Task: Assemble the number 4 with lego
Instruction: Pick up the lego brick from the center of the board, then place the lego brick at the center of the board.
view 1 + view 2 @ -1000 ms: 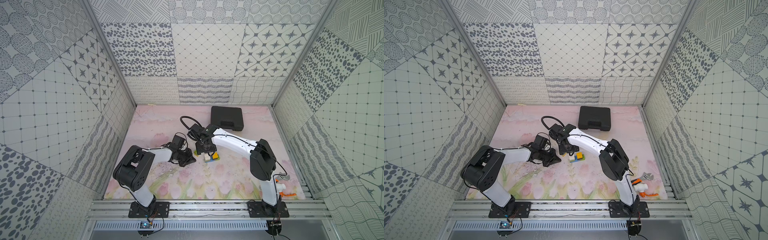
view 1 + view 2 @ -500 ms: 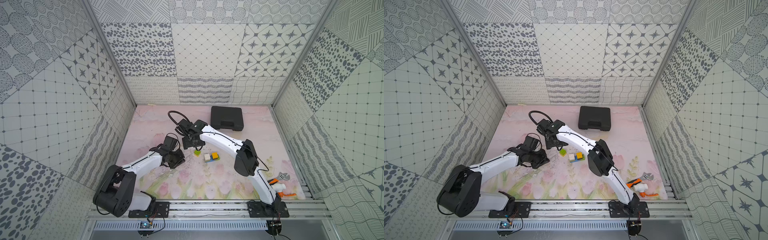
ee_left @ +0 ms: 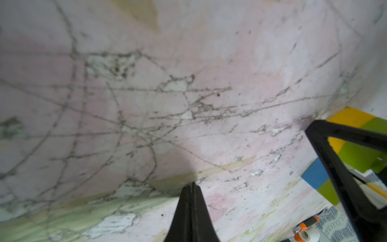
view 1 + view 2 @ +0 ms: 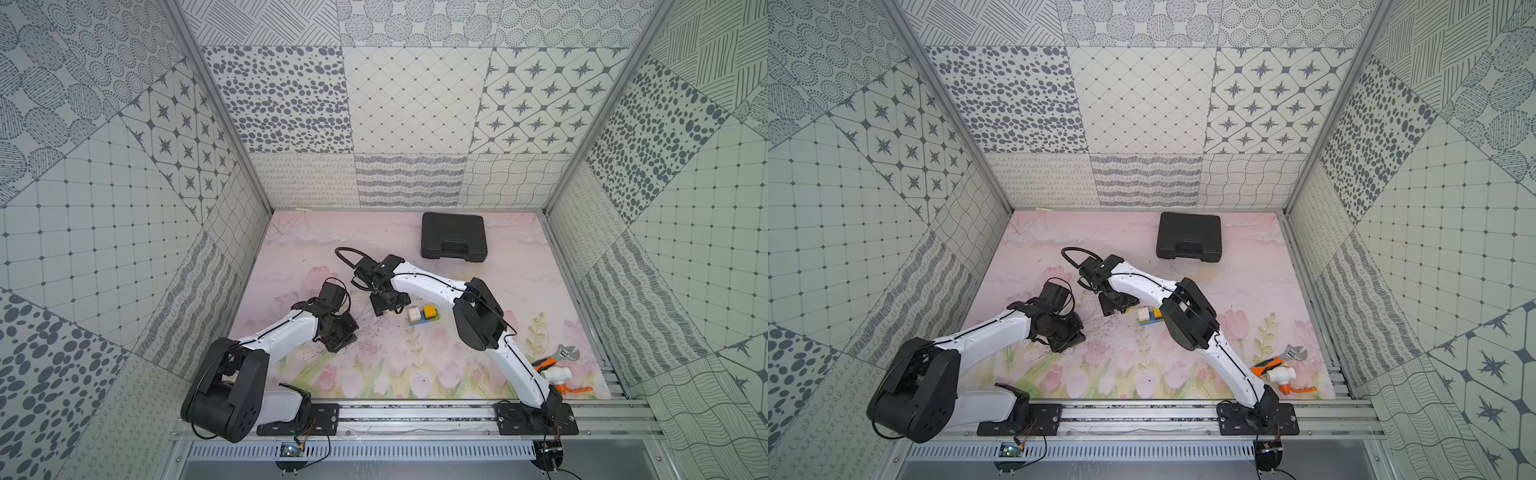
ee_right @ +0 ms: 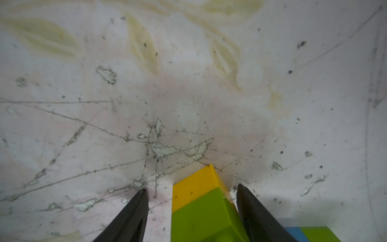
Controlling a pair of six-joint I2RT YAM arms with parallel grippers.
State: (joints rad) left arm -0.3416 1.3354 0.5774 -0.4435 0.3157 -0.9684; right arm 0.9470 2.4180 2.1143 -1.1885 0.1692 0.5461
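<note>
My right gripper (image 5: 191,190) stands open astride a lego piece lying on the mat, a yellow brick (image 5: 195,184) joined to a lime green one (image 5: 204,215). One finger is close against its side and the other (image 5: 140,203) is apart. In both top views this gripper (image 4: 388,308) hides that piece. Just to its right lie a white brick (image 4: 414,314) and a yellow brick (image 4: 430,311) on a blue one (image 4: 423,321). My left gripper (image 3: 192,185) is shut and empty, low over bare mat at the front left (image 4: 337,341). No finished number 4 shows.
A black case (image 4: 453,242) lies at the back right. An orange-handled wrench (image 4: 555,359) and a white pipe fitting (image 4: 559,376) sit by the front right corner. Patterned walls enclose the mat on three sides.
The right gripper has come down over the green and yellow piece that lay exposed. The left gripper, still shut, has drawn back toward the front left.
</note>
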